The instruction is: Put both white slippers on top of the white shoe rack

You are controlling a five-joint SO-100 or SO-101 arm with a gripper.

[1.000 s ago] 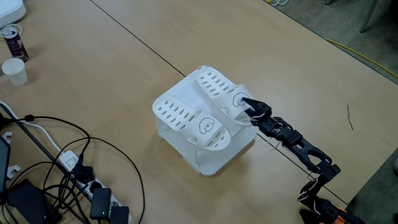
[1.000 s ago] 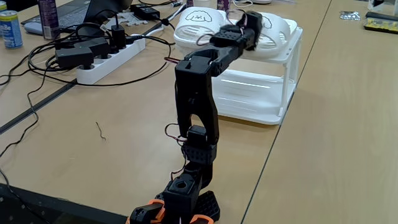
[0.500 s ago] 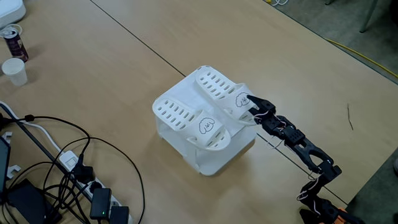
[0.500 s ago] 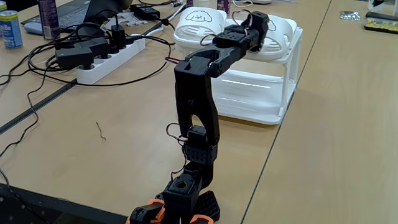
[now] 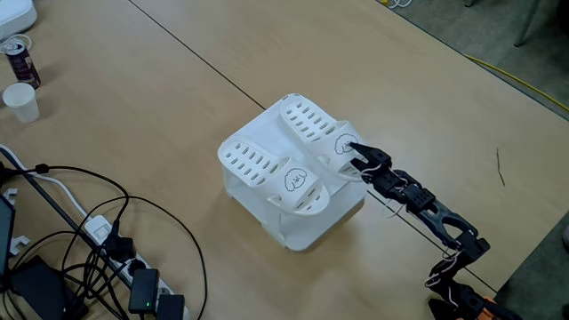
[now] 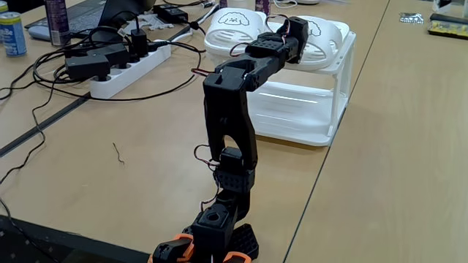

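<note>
Both white slippers lie side by side on the flat top of the white shoe rack (image 5: 307,227), toes toward the arm. One slipper (image 5: 267,169) is nearer the left of the rack, the other slipper (image 5: 313,127) lies by the gripper. In the low fixed view they show as a left slipper (image 6: 232,25) and a right slipper (image 6: 325,33) on the rack (image 6: 307,109). My gripper (image 5: 353,154) hovers at the toe end of the right-hand slipper, fingers slightly open, holding nothing. Its black head (image 6: 291,29) partly hides that slipper's near edge.
A power strip (image 6: 121,71) with black plugs and tangled cables (image 5: 89,231) lies to the left of the rack. A paper cup (image 5: 20,100) and a can (image 5: 20,60) stand at the far left. A blue can (image 6: 11,33) stands at the table's far corner.
The gripper pushed forward onto the slipper's heel half a second ago and has drawn back a little. Both slippers and the rack have stayed in place.
</note>
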